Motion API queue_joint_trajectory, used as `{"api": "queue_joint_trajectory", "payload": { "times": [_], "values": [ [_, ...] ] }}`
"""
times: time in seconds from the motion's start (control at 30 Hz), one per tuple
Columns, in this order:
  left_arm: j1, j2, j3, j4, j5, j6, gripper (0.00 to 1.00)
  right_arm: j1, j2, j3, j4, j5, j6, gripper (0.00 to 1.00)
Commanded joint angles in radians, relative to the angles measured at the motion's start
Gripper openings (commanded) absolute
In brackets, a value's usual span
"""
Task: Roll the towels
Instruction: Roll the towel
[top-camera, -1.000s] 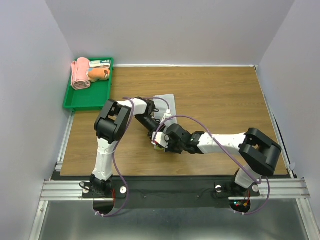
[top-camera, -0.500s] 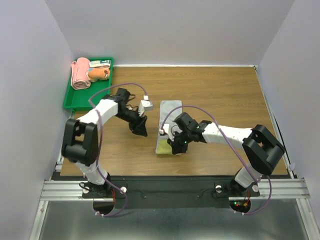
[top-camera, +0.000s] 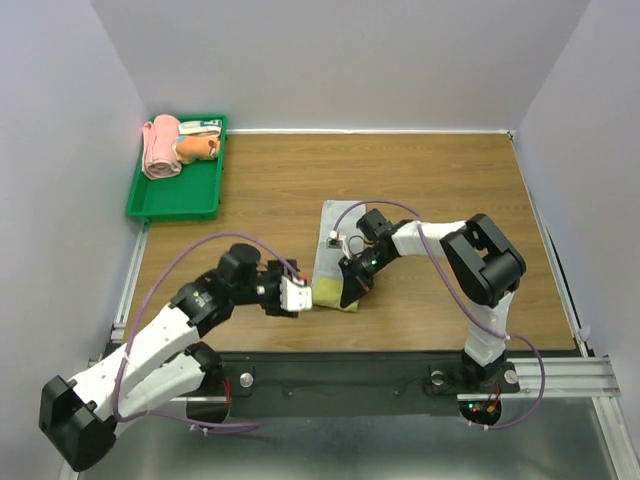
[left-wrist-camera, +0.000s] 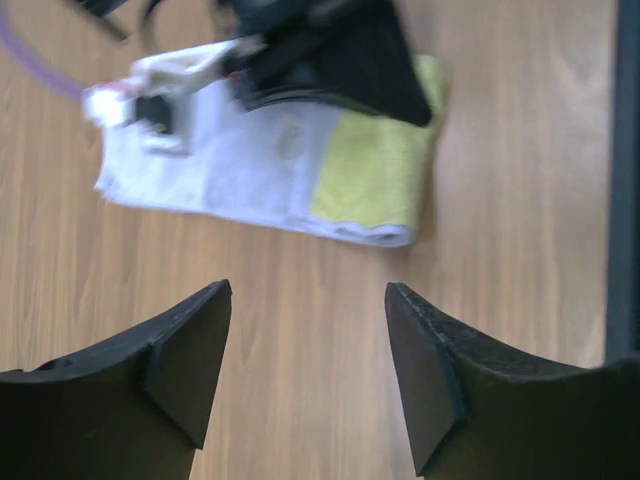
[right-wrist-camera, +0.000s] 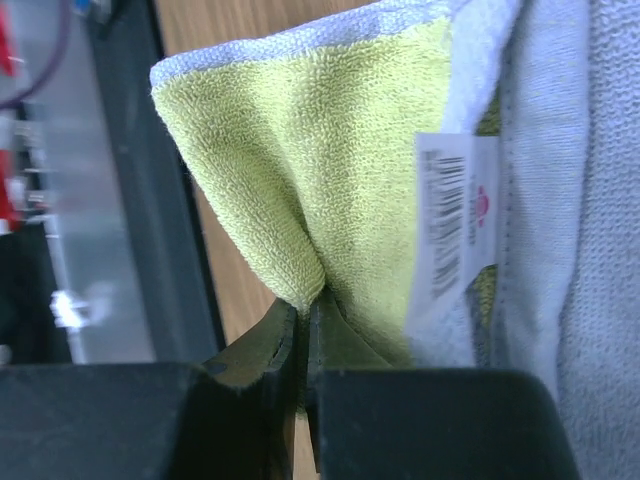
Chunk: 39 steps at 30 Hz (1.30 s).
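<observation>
Yellow-green towel (top-camera: 328, 262) lies near the middle of the bench (top-camera: 450, 180). It forms a long strip running toward the near edge, with the grey part farther away and the yellow end nearest the arms. The right fingers (right-wrist-camera: 300, 335), pressed together, pinch a raised fold at the corner of that yellow end, drawing the cloth into a small peak. A white barcode label (right-wrist-camera: 455, 230) shows on the pale hem just beside the pinch. The right arm reaches in from the bench's right side and bends over the strip.

The left fingers (left-wrist-camera: 190, 350) are spread wide with nothing between them. They sit high over bare wood on the side of the towel's near end that faces the bench's left edge, pointed at the cloth but not touching it. The left wrist view of the towel is blurred.

The orange towel (top-camera: 197, 147) sits bunched in a green tray (top-camera: 175, 200) at the far left corner of the bench. It lies just beside a pink roll (top-camera: 160, 150), well apart from both arms.
</observation>
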<state>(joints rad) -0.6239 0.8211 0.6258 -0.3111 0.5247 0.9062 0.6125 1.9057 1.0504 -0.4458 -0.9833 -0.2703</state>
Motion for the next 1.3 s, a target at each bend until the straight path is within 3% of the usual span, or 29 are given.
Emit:
{"api": "queue_joint_trajectory", "payload": {
  "times": [0.0,0.1,0.33,0.53,0.73,1.17,1.27],
  "values": [
    [-0.164,-0.059,-0.122,0.156,-0.222,0.101,0.75,-0.031,0.068,0.054,-0.04,-0.158,0.037,0.01],
    [-0.293,-0.071,-0.195,0.248,-0.285,0.152,0.78,-0.051,0.11,0.071,-0.053,-0.184,0.049,0.01],
    [-0.512,0.094,-0.279,0.481,-0.416,0.229,0.77,-0.069,0.176,0.1,-0.083,-0.215,0.051,0.01],
    [-0.55,0.213,-0.35,0.743,-0.477,0.293,0.76,-0.071,0.216,0.109,-0.119,-0.204,0.023,0.0],
    [-0.556,0.329,-0.396,0.901,-0.544,0.338,0.77,-0.071,0.251,0.132,-0.183,-0.201,-0.021,0.01],
    [-0.554,0.513,-0.436,1.024,-0.546,0.448,0.69,-0.072,0.296,0.152,-0.263,-0.207,-0.104,0.01],
    [-0.554,0.529,-0.416,0.992,-0.531,0.45,0.61,-0.076,0.302,0.164,-0.278,-0.207,-0.115,0.02]
  ]
}}
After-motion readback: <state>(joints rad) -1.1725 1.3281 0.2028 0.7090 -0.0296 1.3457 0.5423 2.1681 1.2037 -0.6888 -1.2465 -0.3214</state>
